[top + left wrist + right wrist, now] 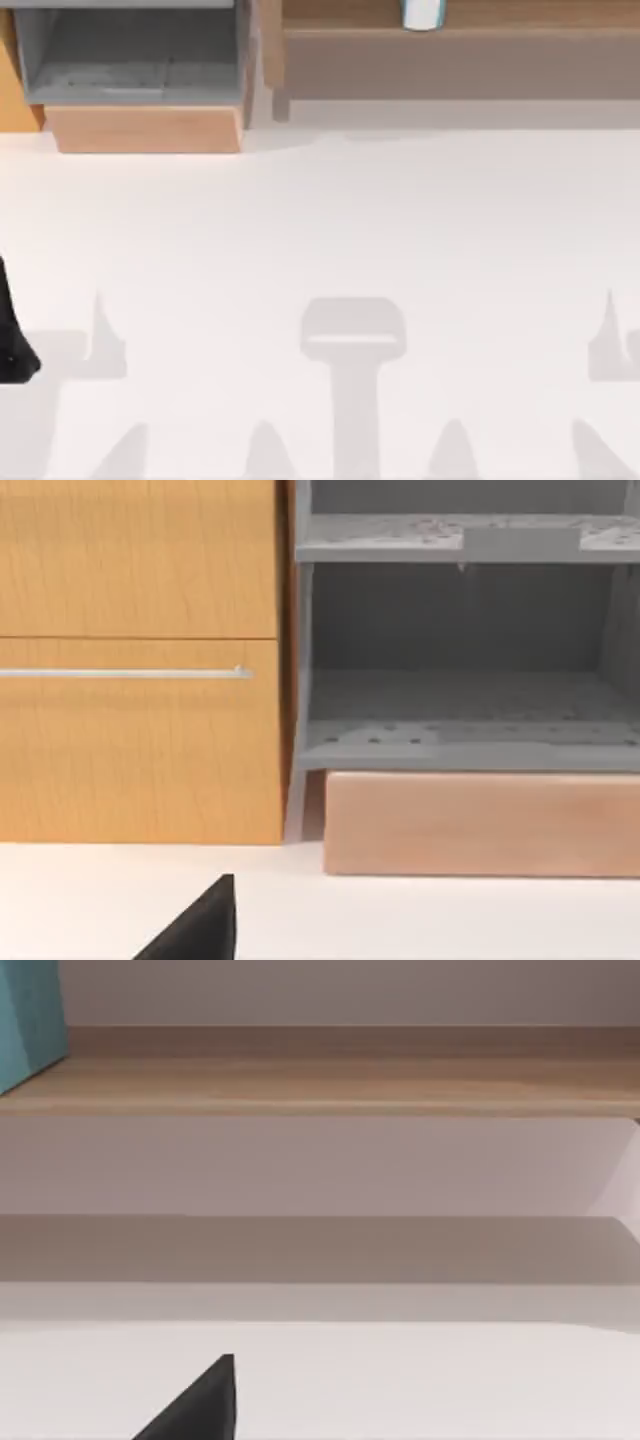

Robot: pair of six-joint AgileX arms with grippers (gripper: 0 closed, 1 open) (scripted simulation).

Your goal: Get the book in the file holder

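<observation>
Far left of the top view, a dark bit of my left arm [12, 345] sits at the table edge, parked low. Can't tell its finger state; a black tip [200, 925] pokes into the left wrist view, nothing held that I can see.

Next right, back-left corner: the file holder [130, 60], grey walls, tan front panel [145, 128], flat shelves open to the front. An orange cabinet [135, 660] w/ a thin metal handle stands just beside it on its left side. Holder looks empty inside.

Right of that, the long wooden shelf [450, 50] runs along the back. The book [423, 14] stands upright on it, teal cover, white edge, well apart from the holder. Right wrist view catches its teal cover [30, 1020] at the shelf's end.

Right arm: just a black tip [200, 1405] in its wrist cam; can't tell whether it's open, holds nothing visible.

My read: task not started. I'd take the book w/ the right arm, approach from the front, pinch across the thin cover near the spine, lift clear of the shelf lip before swinging left. Keep it upright, then slide straight into the holder's gap so it doesn't clip the thin wall.
</observation>
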